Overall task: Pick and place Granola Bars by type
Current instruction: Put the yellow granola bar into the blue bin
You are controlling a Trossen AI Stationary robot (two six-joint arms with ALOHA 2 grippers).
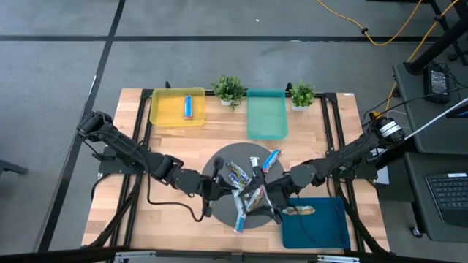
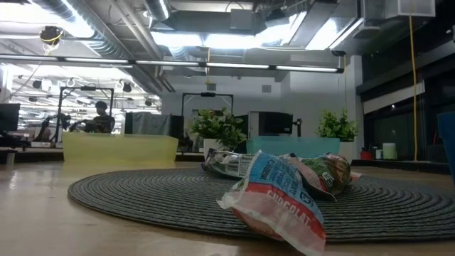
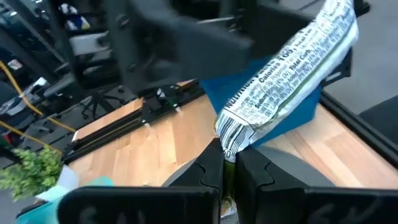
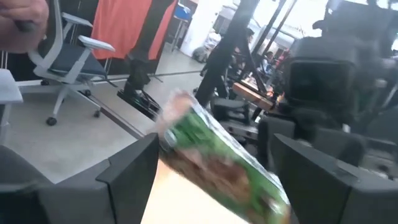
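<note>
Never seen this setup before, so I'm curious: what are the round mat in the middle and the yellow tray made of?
The round mat looks like woven cord or fibre, dull grey: concentric ribbed rings show across its surface. The yellow tray looks like plastic, slightly see-through with a smooth finish; light passes through its wall. Both are guesses from looks alone.

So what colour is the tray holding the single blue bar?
Yellow tray, with the blue bar inside; the high view shows it best.
</note>
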